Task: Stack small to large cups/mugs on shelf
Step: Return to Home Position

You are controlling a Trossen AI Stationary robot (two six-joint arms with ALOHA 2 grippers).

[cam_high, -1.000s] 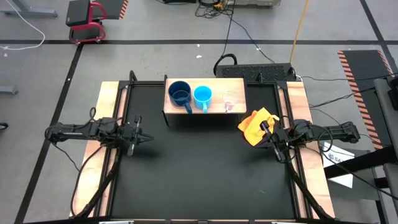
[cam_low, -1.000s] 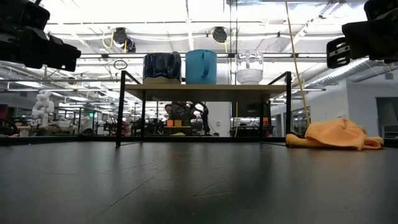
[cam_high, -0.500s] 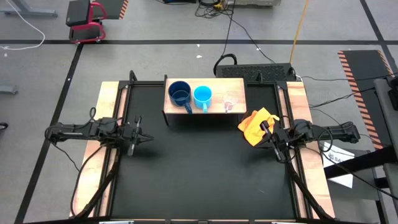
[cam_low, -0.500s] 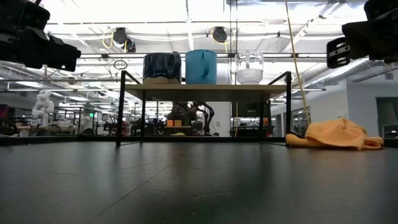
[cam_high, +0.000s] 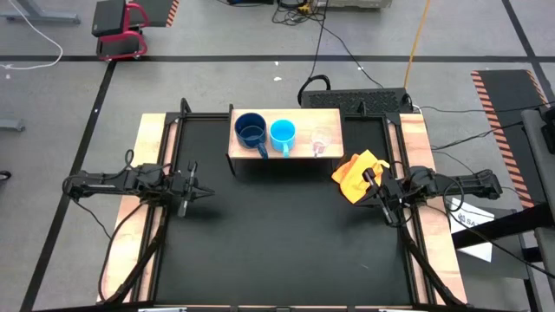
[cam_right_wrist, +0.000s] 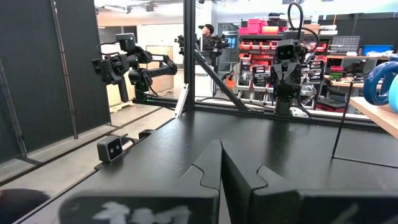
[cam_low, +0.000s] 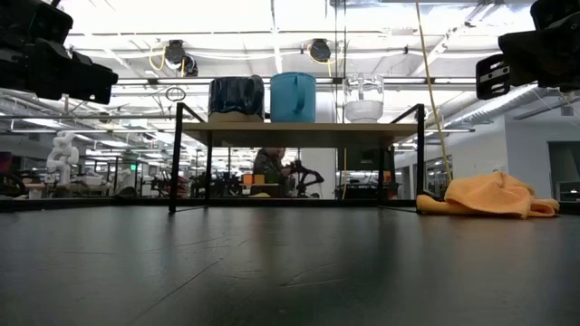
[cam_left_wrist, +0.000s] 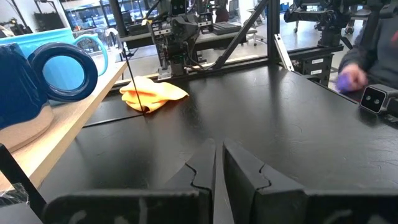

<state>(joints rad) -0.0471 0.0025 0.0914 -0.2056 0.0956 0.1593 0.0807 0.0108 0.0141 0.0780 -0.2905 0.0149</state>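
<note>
Left end effector (cam_left_wrist: 217, 168), fingers closed on nothing, hangs over the counter's (cam_high: 277, 251) left. On the shelf (cam_high: 332, 118): navy mug (cam_high: 251, 131), sky-blue mug (cam_high: 283, 133), glass cup (cam_high: 321, 140), all rigid; the glass looks fragile, so grip its wall gently. Right end effector (cam_right_wrist: 221, 168) likewise closed.

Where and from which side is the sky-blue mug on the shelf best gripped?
Probably the rim, from straight above: the sky-blue mug stands upright, mouth open, on the shelf. The navy mug and glass cup flank it, so pinch the wall by its handle, which points toward the front edge.
</note>
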